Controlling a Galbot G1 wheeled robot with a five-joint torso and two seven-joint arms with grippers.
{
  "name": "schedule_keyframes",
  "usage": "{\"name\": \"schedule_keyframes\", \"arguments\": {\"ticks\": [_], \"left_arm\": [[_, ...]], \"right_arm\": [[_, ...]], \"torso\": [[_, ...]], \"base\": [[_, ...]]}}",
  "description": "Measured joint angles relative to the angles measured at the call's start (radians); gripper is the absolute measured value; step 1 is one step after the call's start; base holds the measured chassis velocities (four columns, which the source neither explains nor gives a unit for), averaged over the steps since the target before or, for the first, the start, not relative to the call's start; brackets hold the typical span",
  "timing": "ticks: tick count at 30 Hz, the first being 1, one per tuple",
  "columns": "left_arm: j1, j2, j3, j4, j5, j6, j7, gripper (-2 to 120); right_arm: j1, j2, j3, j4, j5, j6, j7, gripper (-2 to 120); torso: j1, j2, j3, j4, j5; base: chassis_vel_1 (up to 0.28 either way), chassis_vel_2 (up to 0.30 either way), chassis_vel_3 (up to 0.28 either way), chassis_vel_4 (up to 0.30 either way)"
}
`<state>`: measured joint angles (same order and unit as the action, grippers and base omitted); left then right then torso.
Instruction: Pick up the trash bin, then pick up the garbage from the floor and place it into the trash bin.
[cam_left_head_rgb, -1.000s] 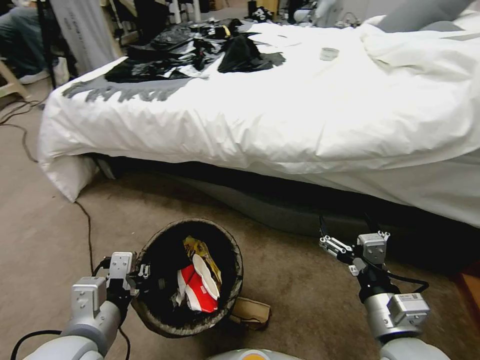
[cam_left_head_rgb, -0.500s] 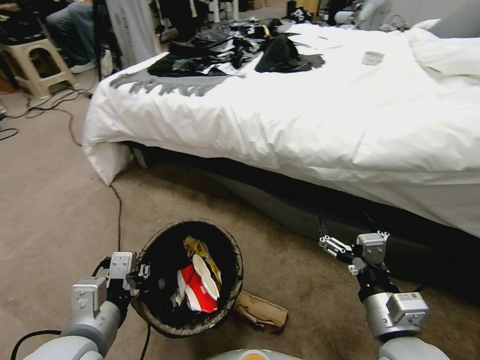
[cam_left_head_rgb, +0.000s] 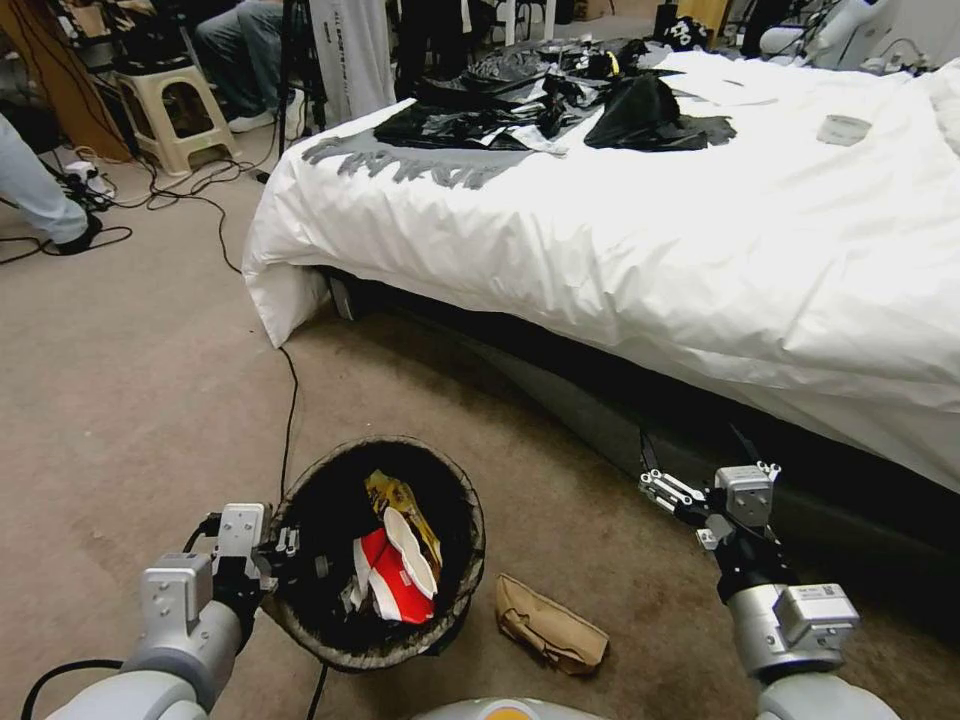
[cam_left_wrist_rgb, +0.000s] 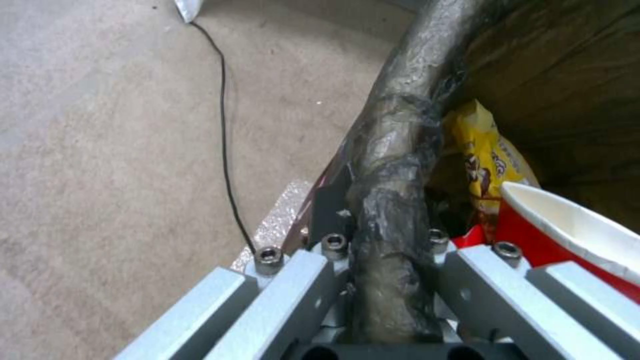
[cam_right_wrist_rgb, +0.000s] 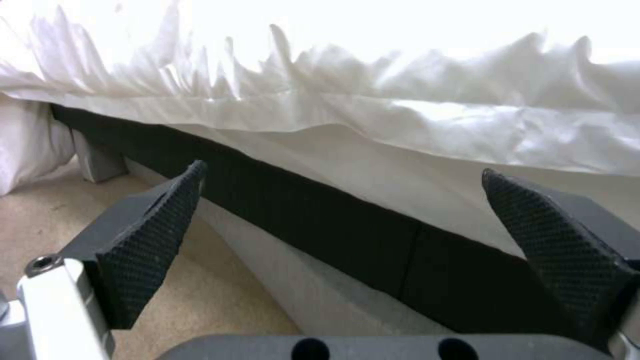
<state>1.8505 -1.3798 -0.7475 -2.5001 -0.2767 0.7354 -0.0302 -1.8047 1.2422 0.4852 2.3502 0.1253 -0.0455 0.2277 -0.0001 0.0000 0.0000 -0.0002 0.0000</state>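
The trash bin (cam_left_head_rgb: 468, 520), its rim wrapped in a dark liner, hangs low over the carpet in front of me. My left gripper (cam_left_head_rgb: 288, 560) is shut on the bin's near-left rim (cam_left_wrist_rgb: 400, 150), one finger inside and one outside. Garbage lies inside the bin: a red-white cup or wrapper (cam_left_head_rgb: 395, 580) and a yellow snack wrapper (cam_left_wrist_rgb: 483, 160). A crumpled brown paper piece (cam_left_head_rgb: 550, 628) lies on the floor just right of the bin. My right gripper (cam_left_head_rgb: 695, 452) is held out open and holds nothing, facing the bed's dark base (cam_right_wrist_rgb: 320, 215).
A bed with a white duvet (cam_left_head_rgb: 650, 230) fills the right and far side, with dark clothes piled on it. A black cable (cam_left_head_rgb: 290, 400) runs across the carpet toward the bin. A stool (cam_left_head_rgb: 165, 105) and people's legs are at the far left. Open carpet lies to the left.
The whole picture has slid right, so the camera has turned left. The bin and both arms keep their places before me. The brown paper piece now shows fully beside the bin.
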Motion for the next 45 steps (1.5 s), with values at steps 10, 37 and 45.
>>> {"name": "schedule_keyframes", "arguments": {"ticks": [10, 37, 45], "left_arm": [[-0.002, 0.004, 0.0, 0.0, -0.003, 0.0, 0.0, 1], [-0.005, 0.006, -0.002, 0.0, -0.01, 0.0, 0.0, 1], [-0.005, 0.005, -0.003, 0.0, -0.01, 0.0, 0.0, 1]], "right_arm": [[-0.002, 0.007, -0.003, 0.005, -0.001, -0.025, 0.011, 100], [-0.002, 0.011, -0.01, 0.008, -0.011, -0.032, 0.013, 100], [-0.001, 0.011, -0.011, 0.006, -0.011, -0.031, 0.014, 100]], "torso": [[0.0, 0.0, 0.0, 0.0001, 0.0], [0.0, 0.0, 0.0, 0.0003, -0.0001], [0.0, 0.0, 0.0, 0.0001, -0.0001]], "base": [[0.0, 0.0, 0.0, 0.0], [0.055, -0.051, -0.059, 0.058], [0.069, -0.076, -0.078, 0.062]]}}
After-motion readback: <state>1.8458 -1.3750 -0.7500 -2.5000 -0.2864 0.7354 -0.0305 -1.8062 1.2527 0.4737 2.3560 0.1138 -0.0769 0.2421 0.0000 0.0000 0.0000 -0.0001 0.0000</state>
